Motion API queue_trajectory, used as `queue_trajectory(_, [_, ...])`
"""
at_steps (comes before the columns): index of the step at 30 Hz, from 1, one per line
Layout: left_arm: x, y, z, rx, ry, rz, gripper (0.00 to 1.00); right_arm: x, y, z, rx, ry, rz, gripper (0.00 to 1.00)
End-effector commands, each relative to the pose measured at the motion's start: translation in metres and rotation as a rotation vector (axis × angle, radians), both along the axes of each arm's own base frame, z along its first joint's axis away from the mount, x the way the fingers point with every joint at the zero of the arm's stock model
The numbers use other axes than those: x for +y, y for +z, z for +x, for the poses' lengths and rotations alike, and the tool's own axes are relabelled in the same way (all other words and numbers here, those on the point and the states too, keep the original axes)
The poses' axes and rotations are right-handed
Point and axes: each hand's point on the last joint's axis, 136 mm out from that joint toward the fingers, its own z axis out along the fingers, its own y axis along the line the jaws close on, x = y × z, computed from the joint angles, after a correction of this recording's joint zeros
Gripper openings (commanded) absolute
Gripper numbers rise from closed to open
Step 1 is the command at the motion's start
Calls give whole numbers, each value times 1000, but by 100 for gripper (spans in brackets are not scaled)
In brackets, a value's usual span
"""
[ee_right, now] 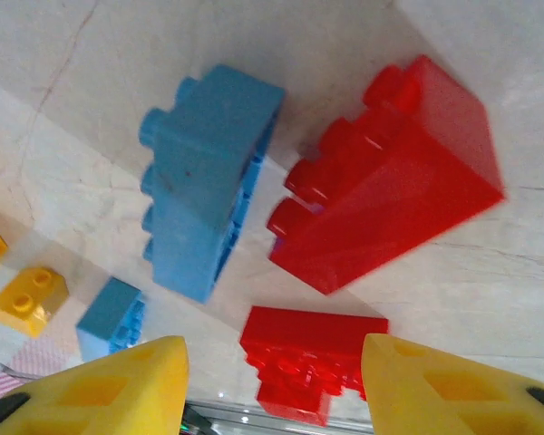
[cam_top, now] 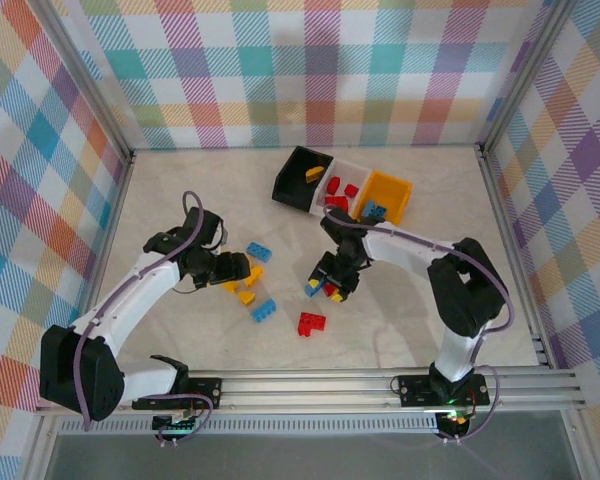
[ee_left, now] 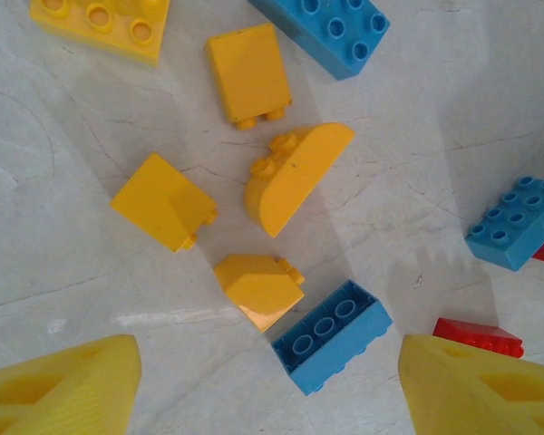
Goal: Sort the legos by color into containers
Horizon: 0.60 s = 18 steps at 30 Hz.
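Note:
The containers stand joined at the back: black bin [cam_top: 296,180], white bin [cam_top: 352,172], orange-yellow bin [cam_top: 391,187], each with legos inside. My left gripper [cam_top: 238,270] [ee_left: 267,390] is open over loose legos; an upturned blue brick [ee_left: 333,335] lies between its yellow fingers [ee_left: 59,385], apart from both, with several yellow bricks [ee_left: 295,174] beyond. My right gripper [cam_top: 330,283] [ee_right: 274,390] is open. A red brick [ee_right: 313,358] shows between its fingertips, with a gap on the left side. A blue brick [ee_right: 208,181] and a larger red brick [ee_right: 394,177] lie beyond.
More legos lie mid-table: a blue one [cam_top: 259,251], a yellow one [cam_top: 245,296], another blue [cam_top: 264,310] and a red one [cam_top: 311,324]. A metal rail [cam_top: 320,385] runs along the near edge. Checked walls close in the other sides.

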Motion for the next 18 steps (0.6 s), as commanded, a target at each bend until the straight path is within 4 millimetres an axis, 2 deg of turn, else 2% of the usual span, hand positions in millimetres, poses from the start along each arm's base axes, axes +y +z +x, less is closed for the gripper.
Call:
queue_trajectory(1, [8,0,-7,11,30,15,75,16,-5,8,42,-64,4,54])
queue_trajectory(5, [10,3,-8,3,38,18,75,19,-15,18,34,-74,-31,54])
queue_trajectory(13, [15,3,-12,3,40,41,76,24,-35,26,59,-79,-59,53])
queue_trajectory(18, [17,2,-13,2,39,52,76,29,-39,31,62,-55,-62,47])
